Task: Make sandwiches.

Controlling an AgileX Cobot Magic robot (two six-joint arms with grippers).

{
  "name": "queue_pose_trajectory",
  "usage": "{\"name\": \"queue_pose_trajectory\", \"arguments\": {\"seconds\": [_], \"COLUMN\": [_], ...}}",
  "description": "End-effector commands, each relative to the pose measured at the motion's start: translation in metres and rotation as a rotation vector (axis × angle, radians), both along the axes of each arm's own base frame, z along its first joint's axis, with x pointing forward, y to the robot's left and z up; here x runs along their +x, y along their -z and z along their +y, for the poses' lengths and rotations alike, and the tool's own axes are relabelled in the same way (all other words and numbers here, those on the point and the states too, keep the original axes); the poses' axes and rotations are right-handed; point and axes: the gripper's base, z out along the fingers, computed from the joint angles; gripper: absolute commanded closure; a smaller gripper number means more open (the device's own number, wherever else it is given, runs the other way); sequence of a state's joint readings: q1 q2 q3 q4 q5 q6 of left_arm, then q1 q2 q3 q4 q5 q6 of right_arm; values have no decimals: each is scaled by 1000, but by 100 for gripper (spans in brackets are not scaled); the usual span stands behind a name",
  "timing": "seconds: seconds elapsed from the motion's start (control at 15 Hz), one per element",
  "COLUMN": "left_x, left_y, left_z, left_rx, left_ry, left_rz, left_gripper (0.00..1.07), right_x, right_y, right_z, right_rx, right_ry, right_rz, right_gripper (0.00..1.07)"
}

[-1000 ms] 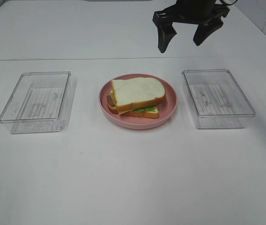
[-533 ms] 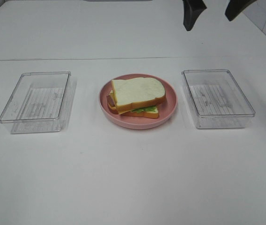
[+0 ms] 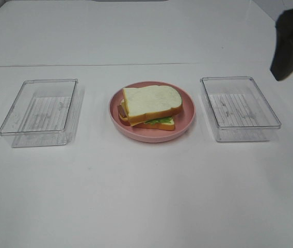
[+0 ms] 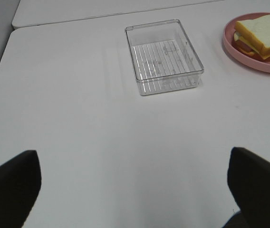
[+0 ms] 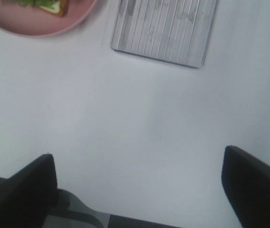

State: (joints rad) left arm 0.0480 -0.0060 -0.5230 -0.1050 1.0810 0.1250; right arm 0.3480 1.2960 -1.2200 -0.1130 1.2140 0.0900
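Sandwich (image 3: 150, 107) flat on plate (image 3: 186, 122), long axis left-right, slightly skewed.

We see only one dark, blurred piece of the right gripper (image 3: 292, 44) at the overhead view's edge. The pink plate (image 5: 25, 21) and sandwich (image 5: 42, 4) are cut off in the right wrist view.

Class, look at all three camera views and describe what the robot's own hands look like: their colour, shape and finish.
Each hand is matte black. In the left wrist view the left hand shows as two broad, dark, blunt-ended fingers at the frame's corners. The right hand looks the same, with a grey mount piece between its fingers. In the high view only a black tapering finger shows. No cables or markings are visible.
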Motion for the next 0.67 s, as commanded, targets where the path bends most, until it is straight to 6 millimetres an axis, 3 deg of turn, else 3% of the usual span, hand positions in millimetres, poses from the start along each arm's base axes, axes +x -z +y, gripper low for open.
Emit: {"name": "queue_pose_trajectory", "arguments": {"seconds": [0.07,0.13,0.33,0.67], "left_x": [-2,-2,-2,-2], "left_y": [0,0,0,0], "left_z": [0,0,0,0], "left_rx": [0,0,0,0], "left_ry": [0,0,0,0], "left_rz": [-15,-15,-15,-15], "left_gripper": [7,7,7,7], "right_x": [-45,-52,-104,-156], "right_y": [12,15,41,66], "right_z": [-18,-20,-39,-58], "right_rx": [-23,-18,24,84], "right_ry": [37,40,64,99], "right_rz": [65,57,-24,-128], "right_gripper": [17,17,17,17]}}
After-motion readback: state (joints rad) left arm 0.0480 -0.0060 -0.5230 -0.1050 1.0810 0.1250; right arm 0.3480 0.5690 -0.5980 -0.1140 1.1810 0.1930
